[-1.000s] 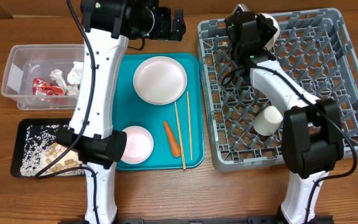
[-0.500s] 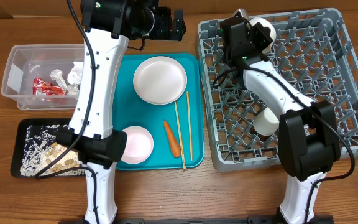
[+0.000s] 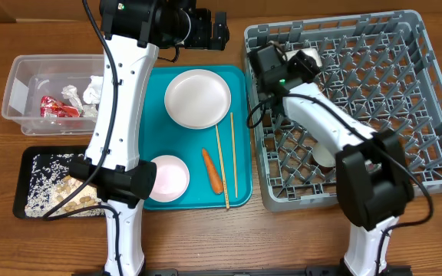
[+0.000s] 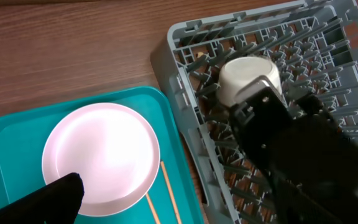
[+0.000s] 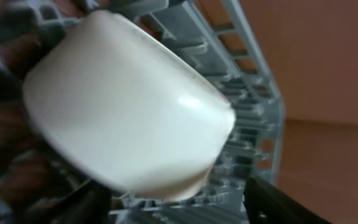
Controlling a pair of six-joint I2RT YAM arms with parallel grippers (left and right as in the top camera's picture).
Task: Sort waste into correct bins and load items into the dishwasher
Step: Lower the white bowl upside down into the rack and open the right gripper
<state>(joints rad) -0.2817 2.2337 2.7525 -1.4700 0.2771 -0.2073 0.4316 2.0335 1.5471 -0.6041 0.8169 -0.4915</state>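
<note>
A white bowl (image 3: 308, 57) (image 5: 123, 106) lies tilted on the pegs at the back left of the grey dishwasher rack (image 3: 428, 46). My right gripper (image 3: 288, 64) (image 5: 179, 202) is right in front of it with its jaws spread wide, open. A white cup (image 3: 327, 152) stands in the rack, partly hidden by the right arm. On the teal tray (image 3: 236, 195) lie the round plate (image 3: 198, 97), a second bowl (image 3: 167, 178), the carrot (image 3: 212, 170) and the chopsticks (image 3: 229, 157). My left gripper (image 3: 219, 29) hovers open above the tray's far edge; one finger (image 4: 58, 196) shows over the plate (image 4: 101, 152).
The clear tub (image 3: 21, 86) at the left holds white tissue (image 3: 92, 90) and the red wrapper (image 3: 56, 107). The black tray (image 3: 35, 156) in front of it holds rice and scraps. The left arm's column crosses the teal tray's left side.
My right gripper has swung left along the rack's back edge with the bowl and opened its jaws. The left arm has not moved.
</note>
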